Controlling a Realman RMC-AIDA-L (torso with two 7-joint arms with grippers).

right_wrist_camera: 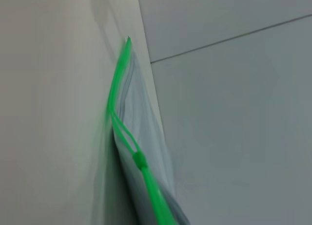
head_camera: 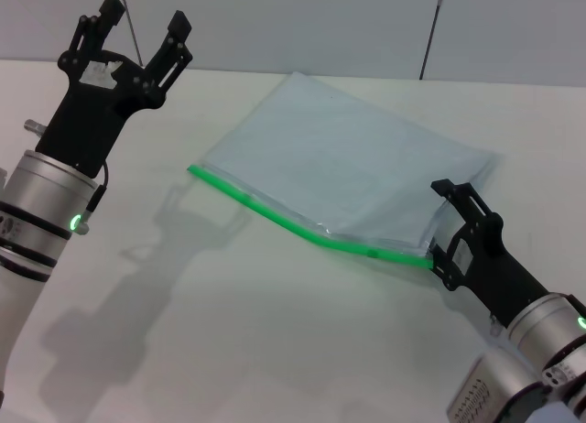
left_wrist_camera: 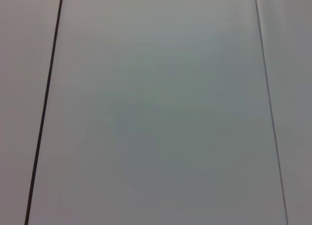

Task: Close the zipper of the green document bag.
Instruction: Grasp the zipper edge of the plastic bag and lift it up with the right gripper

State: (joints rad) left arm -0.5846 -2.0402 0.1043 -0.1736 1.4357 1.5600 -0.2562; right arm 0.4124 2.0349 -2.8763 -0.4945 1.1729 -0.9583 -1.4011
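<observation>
- Lying flat on the smooth white bench (head_camera: 229, 350), the green document bag (head_camera: 348, 157) is a large, thin rectangle of translucent pale blue-grey plastic, slightly wrinkled, set at a slant mid-surface.
- Along its near long edge runs the zipper (head_camera: 275, 217), a narrow bright green plastic strip, bowed a little upward toward its right end.
- The right claw (head_camera: 439, 223) reaches in low from the near right, its black fingers open around the bag's right-hand corner where the green strip ends.
- The right wrist view adds what the head view does not: the small slider (right_wrist_camera: 140, 160) sits partway along the strip, and beyond it the two green tracks stand apart before meeting again at the far tip.
- Farther off at the left, the left claw (head_camera: 145, 22) is raised above the bench, fingers spread wide around nothing.
- The left wrist view shows only pale panels with dark seams.
</observation>
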